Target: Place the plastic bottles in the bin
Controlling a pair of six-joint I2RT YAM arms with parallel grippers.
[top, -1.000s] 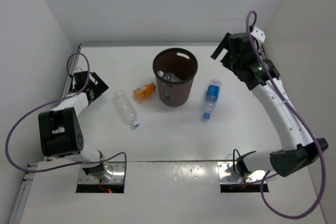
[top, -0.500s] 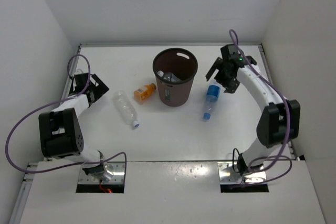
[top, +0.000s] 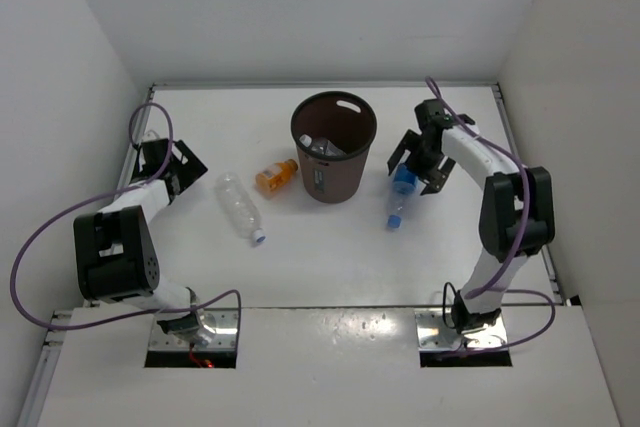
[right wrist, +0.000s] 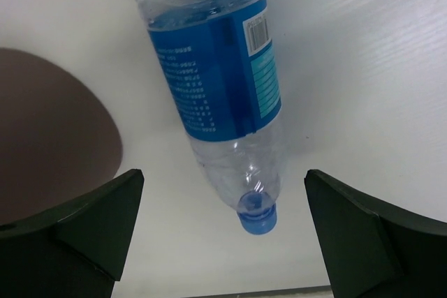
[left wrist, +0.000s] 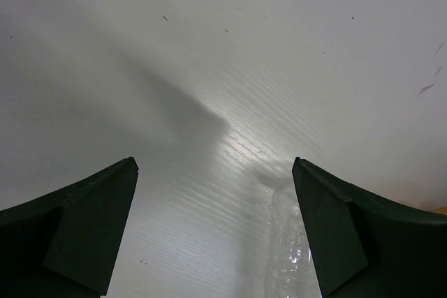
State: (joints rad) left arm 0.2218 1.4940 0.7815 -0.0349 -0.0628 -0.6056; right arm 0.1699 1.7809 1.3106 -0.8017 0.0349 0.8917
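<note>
Blue-labelled bottle [right wrist: 222,82] lies flat on the table [top: 330,267], right of the bin [top: 338,179]. Long axis runs far to near and the blue cap [right wrist: 257,218] points near, slightly left. Plain bottle [top: 240,207] lies flat left of centre, axis far-left to near-right, cap at the near-right end. Orange bottle [top: 274,176] lies just left of the bin, cap end toward it; can't tell if they touch. Bin upright at centre-far, with one clear bottle [top: 325,147] visible inside. Right gripper [top: 412,169] is over the far half of the blue-labelled bottle, jaws spread wide, a finger on each side, neither touching it, nothing gripped. Left gripper [left wrist: 215,165] at the far-left of the table, jaws wide apart, empty. Its wrist view shows bare table and one end of the plain bottle.
</note>
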